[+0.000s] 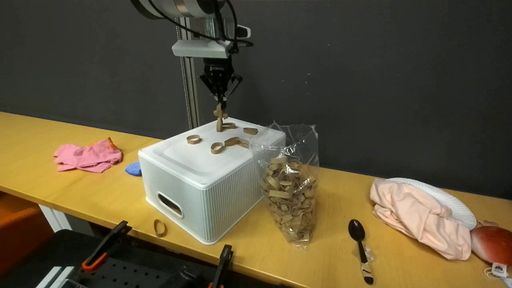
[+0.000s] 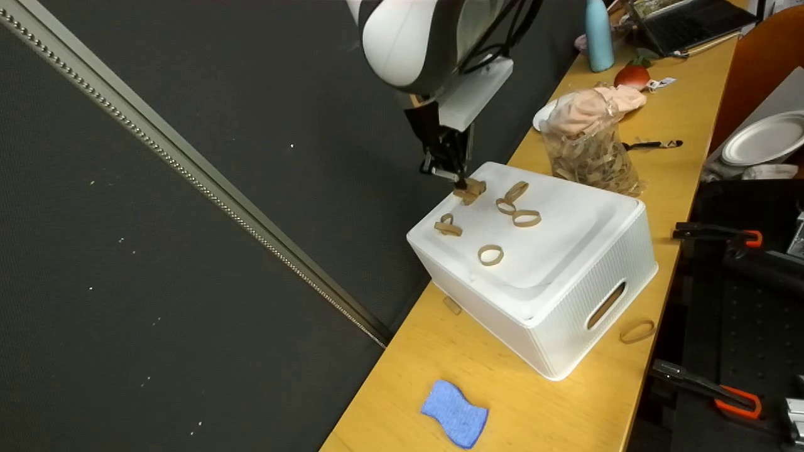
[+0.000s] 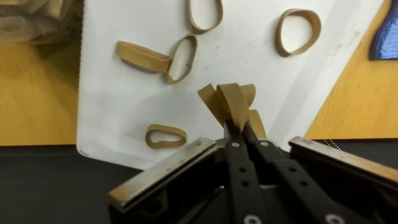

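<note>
My gripper (image 3: 238,124) is shut on a small bunch of tan rubber bands (image 3: 234,99). In both exterior views the gripper (image 1: 222,103) (image 2: 461,182) points down over the back part of a white upturned bin (image 1: 176,154) (image 2: 565,229). The bunch hangs close above the bin's top; I cannot tell whether it touches. Several loose tan bands lie on the top, among them a flat-lying one (image 1: 193,141) and one on its edge (image 3: 141,56). A clear plastic bag (image 1: 290,196) full of such bands stands beside the bin, partly in the wrist view (image 3: 37,21).
A wooden table (image 1: 332,256) runs along a dark wall. On it lie a pink cloth (image 1: 88,156), a blue sponge (image 2: 455,414), a black spoon (image 1: 357,230), and a peach cloth (image 1: 416,216) on a white plate (image 1: 460,204). A single band (image 2: 637,338) lies near the front edge by clamps.
</note>
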Available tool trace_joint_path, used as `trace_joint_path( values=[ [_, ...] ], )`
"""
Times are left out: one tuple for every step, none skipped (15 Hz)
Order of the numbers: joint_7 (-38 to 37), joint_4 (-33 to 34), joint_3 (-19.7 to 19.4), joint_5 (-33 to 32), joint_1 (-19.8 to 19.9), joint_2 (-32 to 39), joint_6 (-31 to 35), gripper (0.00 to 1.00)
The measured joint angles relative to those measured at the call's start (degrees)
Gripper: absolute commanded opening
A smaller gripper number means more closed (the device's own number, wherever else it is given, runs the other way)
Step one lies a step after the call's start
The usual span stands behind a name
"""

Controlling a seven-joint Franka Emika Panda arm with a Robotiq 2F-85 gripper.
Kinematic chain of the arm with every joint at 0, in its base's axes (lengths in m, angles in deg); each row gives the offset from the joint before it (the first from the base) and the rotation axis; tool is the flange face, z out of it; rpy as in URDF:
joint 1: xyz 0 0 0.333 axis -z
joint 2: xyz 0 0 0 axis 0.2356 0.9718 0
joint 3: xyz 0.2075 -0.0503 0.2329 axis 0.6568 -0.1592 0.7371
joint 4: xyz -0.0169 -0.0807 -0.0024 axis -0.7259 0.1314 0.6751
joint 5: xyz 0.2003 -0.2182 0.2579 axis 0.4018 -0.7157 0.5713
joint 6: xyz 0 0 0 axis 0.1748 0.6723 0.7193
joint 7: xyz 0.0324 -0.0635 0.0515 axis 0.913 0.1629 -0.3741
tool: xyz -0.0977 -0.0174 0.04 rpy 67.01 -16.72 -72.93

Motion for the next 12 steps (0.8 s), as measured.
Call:
trace_joint_path(
  values=[
    [-0.3,-1.03,-0.28,-0.47,0.29,-1.75,-0.42,0.01],
    [-0.57,-2.19,-0.6,-1.06,0.62,-3.57,-0.72,0.01],
    [-0.78,-3.43,-1.0,-1.59,1.0,-5.41,-1.15,0.01],
    [-0.95,-4.69,-1.36,-2.12,1.54,-7.26,-1.86,0.01],
    [-0.99,-5.96,-1.74,-2.38,2.21,-8.98,-2.52,0.01],
    [-0.99,-7.26,-2.2,-2.48,2.97,-10.54,-3.02,0.01],
    [-0.98,-8.56,-2.68,-2.56,3.79,-11.81,-3.31,0.01],
    [-0.96,-9.82,-3.21,-2.59,4.65,-12.79,-3.45,0.01],
    [-0.95,-11.02,-3.75,-2.62,5.53,-13.5,-3.49,0.01],
    [-0.92,-12.08,-4.29,-2.64,6.36,-13.98,-3.5,0.01],
    [-0.89,-13.02,-4.86,-2.65,7.21,-14.29,-3.49,0.01],
    [-0.88,-13.75,-5.35,-2.66,7.92,-14.4,-3.49,0.01]
  ],
)
